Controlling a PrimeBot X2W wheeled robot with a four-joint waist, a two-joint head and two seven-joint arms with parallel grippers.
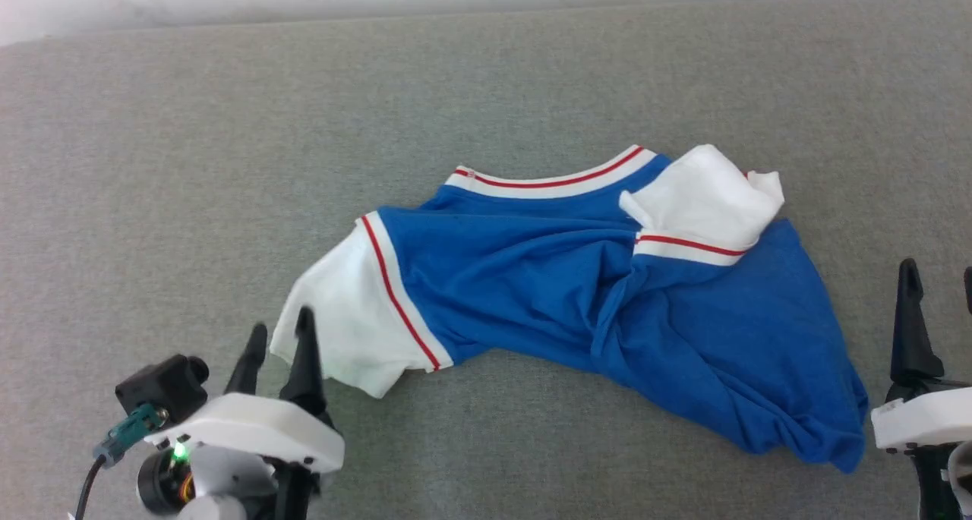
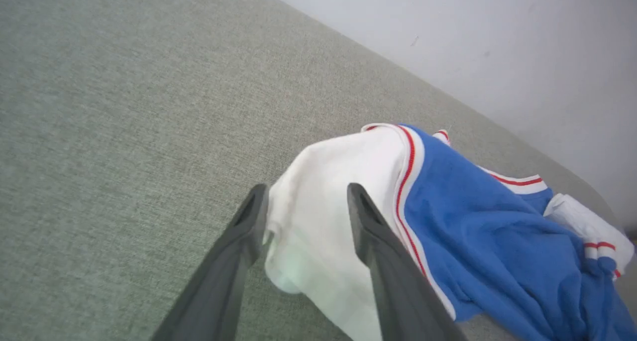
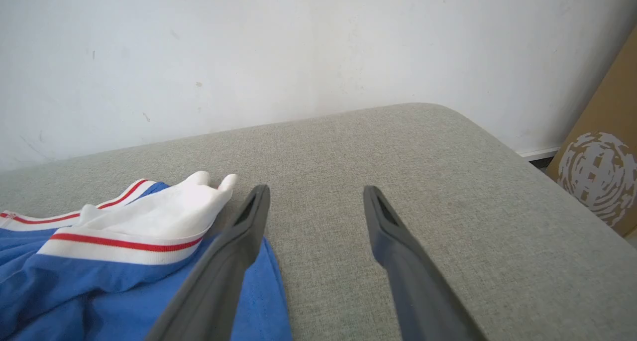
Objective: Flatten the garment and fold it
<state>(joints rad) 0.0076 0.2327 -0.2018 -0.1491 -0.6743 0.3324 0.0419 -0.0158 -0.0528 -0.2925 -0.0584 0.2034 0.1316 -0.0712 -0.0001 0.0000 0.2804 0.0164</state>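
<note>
Item: garment (image 1: 531, 277), a blue jersey T-shirt with white sleeves and a red-striped collar band (image 1: 554, 182). Location: crumpled mid-surface on the grey upholstered cushion (image 1: 486, 80), body twisted, right-hand sleeve (image 1: 699, 193) flipped over onto the blue. Handling, as judged: light, limp, no stiffness; it drapes and drags, probably clings a little to the woven cover, and is not fragile. Hold points: pinch doubled edges, such as a sleeve cuff, shoulder seam or hem corner (image 1: 828, 436), rather than the flat middle. Left end effector (image 1: 279, 345): released, fingers apart at the edge of the left-hand sleeve (image 1: 342, 323), gripping nothing. Right end effector (image 3: 313, 201): released wide, above bare cushion just beside the garment's right edge.
</note>
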